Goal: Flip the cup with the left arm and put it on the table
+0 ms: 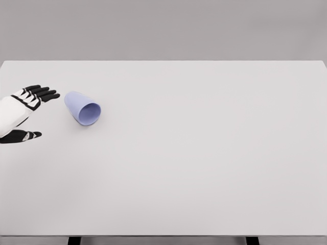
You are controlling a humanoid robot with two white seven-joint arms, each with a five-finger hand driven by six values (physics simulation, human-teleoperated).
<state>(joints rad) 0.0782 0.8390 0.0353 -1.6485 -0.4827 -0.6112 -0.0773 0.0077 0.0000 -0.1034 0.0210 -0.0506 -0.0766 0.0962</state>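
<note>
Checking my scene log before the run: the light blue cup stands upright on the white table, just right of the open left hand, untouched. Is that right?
Not quite. The head view shows the light blue cup lying on its side, its mouth facing the camera. The rest holds: it rests on the white table, just right of the open left hand, untouched.

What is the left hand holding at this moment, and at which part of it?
Nothing is held. The left hand is open, just left of the lilac cup, which lies on its side on the table, untouched.

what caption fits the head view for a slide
Open left hand beside a lavender cup lying on its side on the white table.
</note>
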